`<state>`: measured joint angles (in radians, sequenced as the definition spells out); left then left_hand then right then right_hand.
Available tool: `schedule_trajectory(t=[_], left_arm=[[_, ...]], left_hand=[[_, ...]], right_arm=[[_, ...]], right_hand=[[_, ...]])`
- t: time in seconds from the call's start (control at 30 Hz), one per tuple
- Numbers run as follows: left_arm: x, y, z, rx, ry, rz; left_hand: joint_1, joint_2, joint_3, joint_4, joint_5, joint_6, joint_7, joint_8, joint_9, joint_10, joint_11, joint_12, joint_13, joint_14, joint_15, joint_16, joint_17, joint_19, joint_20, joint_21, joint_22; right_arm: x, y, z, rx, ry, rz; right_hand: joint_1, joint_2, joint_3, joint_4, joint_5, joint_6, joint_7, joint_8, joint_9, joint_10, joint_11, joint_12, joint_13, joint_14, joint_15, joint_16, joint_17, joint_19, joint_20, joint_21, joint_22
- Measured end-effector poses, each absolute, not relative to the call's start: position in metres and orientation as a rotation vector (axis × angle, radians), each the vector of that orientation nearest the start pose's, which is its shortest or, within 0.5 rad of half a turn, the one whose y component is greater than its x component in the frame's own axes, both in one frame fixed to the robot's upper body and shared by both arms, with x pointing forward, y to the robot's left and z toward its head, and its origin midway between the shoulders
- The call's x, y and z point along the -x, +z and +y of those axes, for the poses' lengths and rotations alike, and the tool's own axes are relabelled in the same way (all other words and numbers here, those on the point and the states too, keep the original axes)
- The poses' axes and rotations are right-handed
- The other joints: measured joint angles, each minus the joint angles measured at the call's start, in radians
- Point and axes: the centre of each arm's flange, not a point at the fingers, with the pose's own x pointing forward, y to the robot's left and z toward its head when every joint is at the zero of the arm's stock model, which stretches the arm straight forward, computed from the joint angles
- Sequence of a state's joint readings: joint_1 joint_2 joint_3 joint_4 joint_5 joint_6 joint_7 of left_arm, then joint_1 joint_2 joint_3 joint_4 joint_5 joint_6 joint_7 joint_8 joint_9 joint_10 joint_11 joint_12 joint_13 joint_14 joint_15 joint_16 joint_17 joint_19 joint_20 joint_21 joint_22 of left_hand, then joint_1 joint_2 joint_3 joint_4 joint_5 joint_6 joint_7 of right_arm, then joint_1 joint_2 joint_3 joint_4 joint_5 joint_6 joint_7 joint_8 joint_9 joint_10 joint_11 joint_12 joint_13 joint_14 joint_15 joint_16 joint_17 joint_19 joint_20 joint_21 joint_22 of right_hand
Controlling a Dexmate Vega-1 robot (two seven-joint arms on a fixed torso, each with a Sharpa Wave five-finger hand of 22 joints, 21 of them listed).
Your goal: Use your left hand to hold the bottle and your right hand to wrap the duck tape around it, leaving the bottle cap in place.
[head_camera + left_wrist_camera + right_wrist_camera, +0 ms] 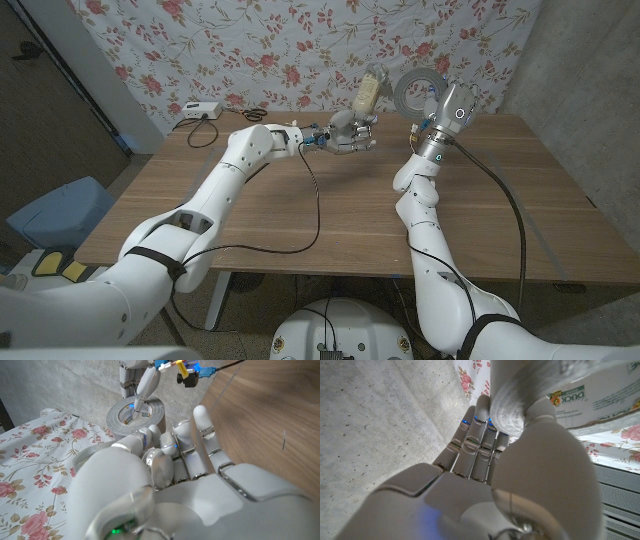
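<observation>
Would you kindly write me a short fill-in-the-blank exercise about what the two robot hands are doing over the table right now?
1. The left hand holds the ____ above the wooden table.
2. The right hand holds a roll of grey ____.
3. Behind the table hangs a cloth printed with ____.
4. A small white box sits near the table's far ____ corner.

Missing words: bottle; tape; flowers; left

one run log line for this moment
left hand: holds bottle raised | right hand: holds duct tape roll beside bottle | wrap: started
</observation>
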<state>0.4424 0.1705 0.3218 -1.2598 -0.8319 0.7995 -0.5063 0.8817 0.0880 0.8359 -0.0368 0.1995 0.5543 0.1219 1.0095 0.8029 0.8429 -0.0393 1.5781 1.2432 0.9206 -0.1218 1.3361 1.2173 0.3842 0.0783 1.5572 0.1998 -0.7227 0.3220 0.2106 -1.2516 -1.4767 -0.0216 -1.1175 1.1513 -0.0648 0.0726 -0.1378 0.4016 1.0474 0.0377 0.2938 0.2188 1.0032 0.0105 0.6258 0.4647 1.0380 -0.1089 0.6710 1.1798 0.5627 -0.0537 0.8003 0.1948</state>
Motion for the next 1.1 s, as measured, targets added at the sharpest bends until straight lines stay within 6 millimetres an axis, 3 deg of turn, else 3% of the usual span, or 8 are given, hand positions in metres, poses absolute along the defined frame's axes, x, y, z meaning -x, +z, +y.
schedule_trajectory(t=[0.5,0.6,1.1], left_arm=[[-0.619,0.077,0.047,0.326,-1.204,0.031],[-0.614,0.08,0.041,0.346,-1.242,0.012],[-0.607,0.078,0.019,0.43,-1.358,-0.036]], left_hand=[[-0.003,0.003,0.0,0.0,-0.006,0.003,0.003,-0.004,0.006,0.008,0.002,-0.001,0.0,0.004,0.001,0.007,0.0,0.002,-0.002,0.0,0.0],[-0.004,0.004,0.0,0.0,-0.006,0.003,0.003,-0.005,0.006,0.008,0.002,-0.001,0.0,0.003,0.0,0.007,0.0,0.002,-0.002,0.0,0.0],[-0.004,0.004,0.0,0.0,-0.006,0.003,0.004,-0.009,0.007,0.008,0.001,0.0,0.002,0.002,-0.001,0.007,0.0,-0.004,-0.007,-0.004,-0.005]], right_arm=[[-0.608,0.051,-0.23,0.772,-1.319,-0.837],[-0.613,0.046,-0.234,0.777,-1.318,-0.803],[-0.63,0.03,-0.242,0.717,-1.293,-0.708]], right_hand=[[0.0,0.0,0.0,0.0,-0.01,0.005,0.006,0.001,0.004,0.02,-0.002,-0.007,0.0,0.007,-0.005,-0.006,0.013,0.0,0.0,0.008,-0.005],[0.0,0.0,0.0,0.0,-0.011,0.011,0.011,0.012,0.004,0.021,-0.003,-0.008,0.0,0.01,-0.008,-0.01,0.011,0.0,0.0,0.008,-0.005],[0.0,0.0,0.0,0.0,-0.019,0.01,0.011,-0.001,0.004,0.021,-0.003,-0.008,0.0,0.01,-0.008,-0.014,0.012,0.0,0.0,0.017,-0.005]])
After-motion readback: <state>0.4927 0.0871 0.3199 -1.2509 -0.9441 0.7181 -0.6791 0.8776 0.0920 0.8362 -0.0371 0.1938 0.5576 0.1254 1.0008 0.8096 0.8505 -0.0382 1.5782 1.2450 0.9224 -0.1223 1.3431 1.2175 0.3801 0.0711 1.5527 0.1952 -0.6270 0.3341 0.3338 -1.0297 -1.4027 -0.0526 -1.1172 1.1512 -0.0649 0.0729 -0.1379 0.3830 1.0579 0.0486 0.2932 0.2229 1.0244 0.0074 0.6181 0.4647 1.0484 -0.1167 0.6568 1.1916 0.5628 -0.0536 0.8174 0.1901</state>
